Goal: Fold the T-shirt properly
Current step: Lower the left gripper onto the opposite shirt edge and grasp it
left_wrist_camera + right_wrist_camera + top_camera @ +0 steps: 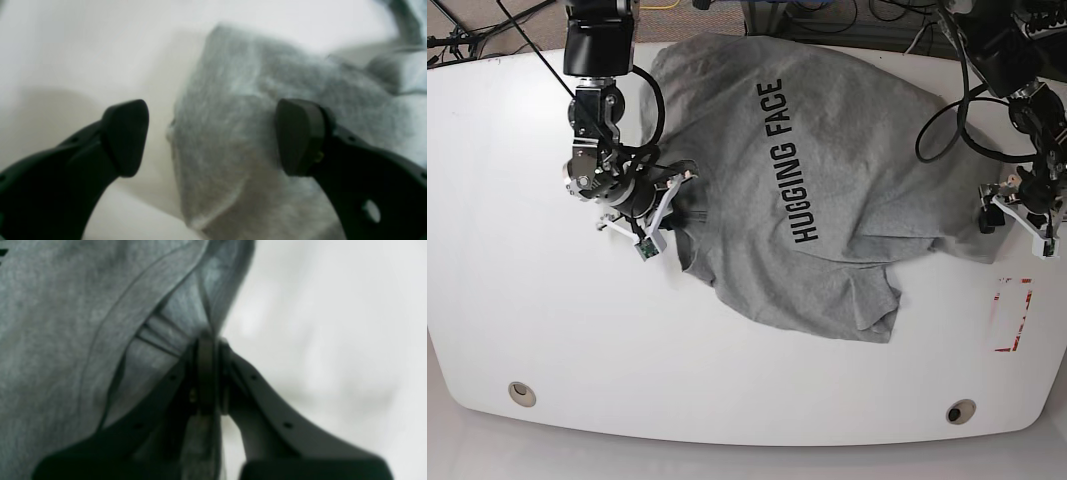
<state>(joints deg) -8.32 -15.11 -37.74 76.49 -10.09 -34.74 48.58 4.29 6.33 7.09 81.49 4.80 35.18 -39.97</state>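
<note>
Closest to your right wrist lens, the right gripper (pixel 206 373) has its fingers pressed together on a gathered edge of the T-shirt (pixel 827 180) by the neckband. Your left gripper (pixel 213 136) hangs with fingers wide apart, one pad over bare table (pixel 527 300), the other over a grey cloth corner; nothing is held there.

In the base view the shirt lies crumpled across the table's centre toward 12 o'clock, lettering up, one sleeve trailing toward 5 o'clock. Judge it light, limp and quick to wrinkle: pinch hems or seams, since single layers will likely slip or drag. Cables (pixel 947 110) loop at 2 o'clock near the left arm; red tape marks (pixel 1012 315) sit at 4 o'clock.
</note>
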